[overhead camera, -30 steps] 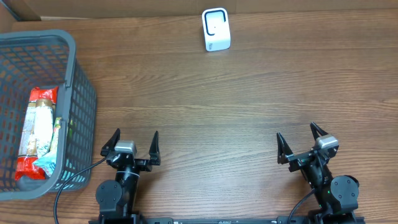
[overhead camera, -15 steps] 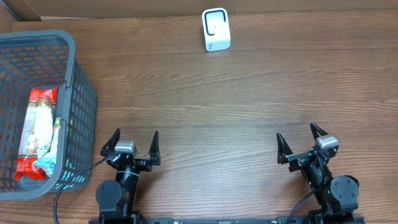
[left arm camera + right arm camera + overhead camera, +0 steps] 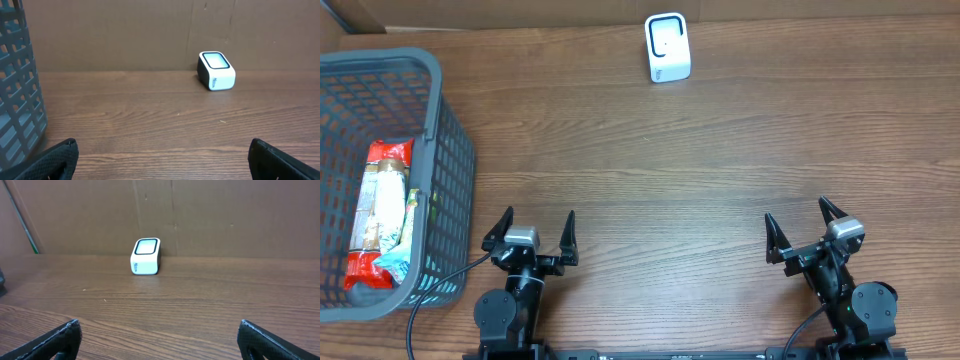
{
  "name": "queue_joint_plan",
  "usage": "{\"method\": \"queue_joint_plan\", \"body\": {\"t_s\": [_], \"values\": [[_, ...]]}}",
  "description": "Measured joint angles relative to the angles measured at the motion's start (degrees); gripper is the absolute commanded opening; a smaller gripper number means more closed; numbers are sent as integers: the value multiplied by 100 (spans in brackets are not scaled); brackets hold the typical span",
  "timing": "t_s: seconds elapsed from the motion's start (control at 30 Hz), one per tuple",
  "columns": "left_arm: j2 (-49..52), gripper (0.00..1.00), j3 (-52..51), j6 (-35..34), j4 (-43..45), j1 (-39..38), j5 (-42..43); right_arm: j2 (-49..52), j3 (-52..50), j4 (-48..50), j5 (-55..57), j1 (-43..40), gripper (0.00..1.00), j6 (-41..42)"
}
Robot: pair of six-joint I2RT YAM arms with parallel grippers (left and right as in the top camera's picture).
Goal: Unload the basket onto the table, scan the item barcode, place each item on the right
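A white barcode scanner (image 3: 667,47) stands upright at the far edge of the wooden table; it also shows in the wrist views as the same scanner (image 3: 216,70) (image 3: 146,256). The items, red-and-white snack packets (image 3: 380,210), lie inside the grey basket (image 3: 448,190) at the left. My left gripper (image 3: 533,231) sits near the front edge, just right of the basket, open with nothing between its fingers. Far to the right, my right gripper (image 3: 802,229) is likewise open and holds nothing.
A brown cardboard wall (image 3: 150,30) backs the table behind the scanner. The basket's mesh side (image 3: 17,100) fills the left edge of the left wrist view. A black cable (image 3: 440,290) runs from the left arm's base past the basket.
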Motion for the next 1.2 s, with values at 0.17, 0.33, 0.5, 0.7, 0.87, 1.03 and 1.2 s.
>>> {"method": "queue_joint_plan", "body": {"t_s": [0.17,0.33,0.5,0.7,0.87,1.03,1.2], "values": [[0,100,0,0,0,0,0,0,0,-2,0,0,100,-2],[0,100,0,2,2,0,0,0,0,2,0,0,100,-2],[0,100,0,0,0,0,2,0,0,-2,-2,0,100,0],[0,100,0,0,0,0,0,0,0,-13,46,0,100,-2],[0,99,0,0,0,0,0,0,0,-63,695,0,100,-22],[0,100,0,0,0,0,2,0,0,-66,850,0,100,-24],[0,100,0,0,0,0,0,0,0,-68,883,0,100,-24]]}}
